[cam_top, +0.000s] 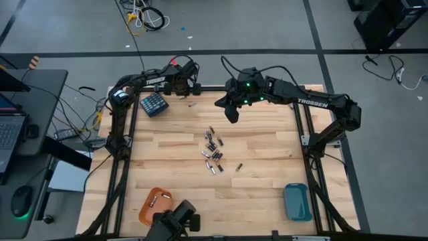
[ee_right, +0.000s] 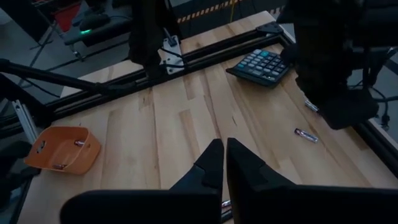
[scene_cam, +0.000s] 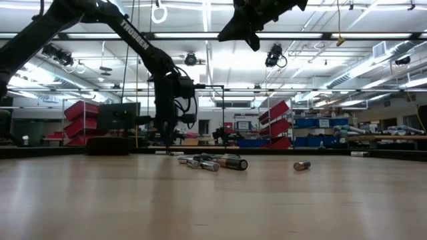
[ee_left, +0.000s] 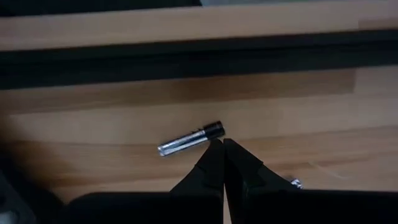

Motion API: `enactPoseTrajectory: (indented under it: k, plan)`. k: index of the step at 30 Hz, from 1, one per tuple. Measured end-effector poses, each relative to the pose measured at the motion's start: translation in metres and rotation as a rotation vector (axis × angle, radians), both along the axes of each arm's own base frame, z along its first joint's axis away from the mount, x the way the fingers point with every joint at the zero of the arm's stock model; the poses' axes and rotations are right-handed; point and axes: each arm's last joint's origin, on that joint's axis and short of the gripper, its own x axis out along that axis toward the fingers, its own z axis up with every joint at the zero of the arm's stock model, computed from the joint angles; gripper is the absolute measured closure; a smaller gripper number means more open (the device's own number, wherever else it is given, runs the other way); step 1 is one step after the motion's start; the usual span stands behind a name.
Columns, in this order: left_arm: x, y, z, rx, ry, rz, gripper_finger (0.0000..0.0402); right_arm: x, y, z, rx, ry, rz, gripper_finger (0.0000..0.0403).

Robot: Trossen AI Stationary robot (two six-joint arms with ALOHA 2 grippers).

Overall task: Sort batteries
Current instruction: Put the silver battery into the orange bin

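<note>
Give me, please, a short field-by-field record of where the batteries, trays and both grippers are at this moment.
batteries: main cluster loose mid-table; two stray batteries near the far rail
orange tray: near left corner, a few batteries inside
blue tray: near right corner; looks empty
calculator: far left corner
left gripper: shut, empty, tips low beside a stray battery
right gripper: shut, empty, raised above the table's far side

In the high view the batteries (cam_top: 212, 152) are too small to count exactly or to tell apart with certainty. The orange tray (cam_top: 153, 203) is partly hidden by a dark mount at the table's near edge. In the left wrist view a second battery (ee_left: 295, 183) is mostly hidden behind the left gripper (ee_left: 222, 147).
</note>
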Motion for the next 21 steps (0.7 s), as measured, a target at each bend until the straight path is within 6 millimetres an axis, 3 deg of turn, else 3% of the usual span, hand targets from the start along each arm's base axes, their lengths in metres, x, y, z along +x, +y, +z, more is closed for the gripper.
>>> enactPoseTrajectory:
  k: [14,21]
  plan:
    - [-0.007,0.007,-0.001,0.032,0.046,0.033,0.0402,0.000,0.000,0.001,-0.003,-0.008,0.000,0.0394]
    - [-0.005,0.008,-0.017,-0.017,0.054,0.026,0.0402,0.000,0.000,0.001,-0.003,-0.008,0.000,0.0399]
